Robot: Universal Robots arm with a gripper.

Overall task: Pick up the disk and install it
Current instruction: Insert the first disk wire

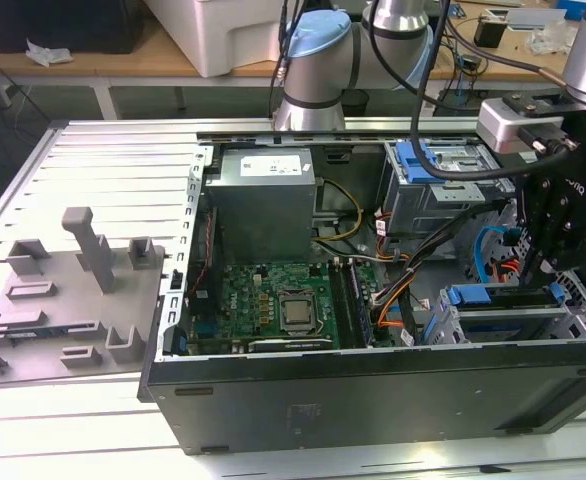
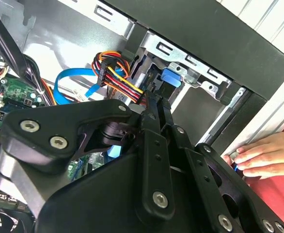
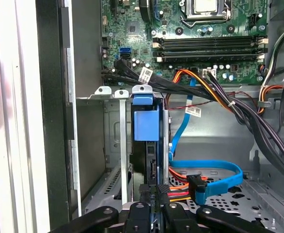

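The gripper (image 3: pixel 156 199) is hanging inside the open computer case (image 1: pixel 373 390), its fingers drawn together right at the near edge of the disk (image 3: pixel 146 124). The disk is sitting on edge in the metal drive cage (image 3: pixel 114 141), blue carrier showing. A person's hand (image 2: pixel 260 155) is resting just outside the case wall.

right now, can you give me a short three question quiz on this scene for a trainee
1. True or false: the disk lies outside the computer case.
2. The gripper is nearest which? A) power supply B) drive cage C) processor socket
3. What shows just outside the case wall in both wrist views?
Key: 1 false, it sits on edge in the drive cage; 2 B; 3 a person's hand.
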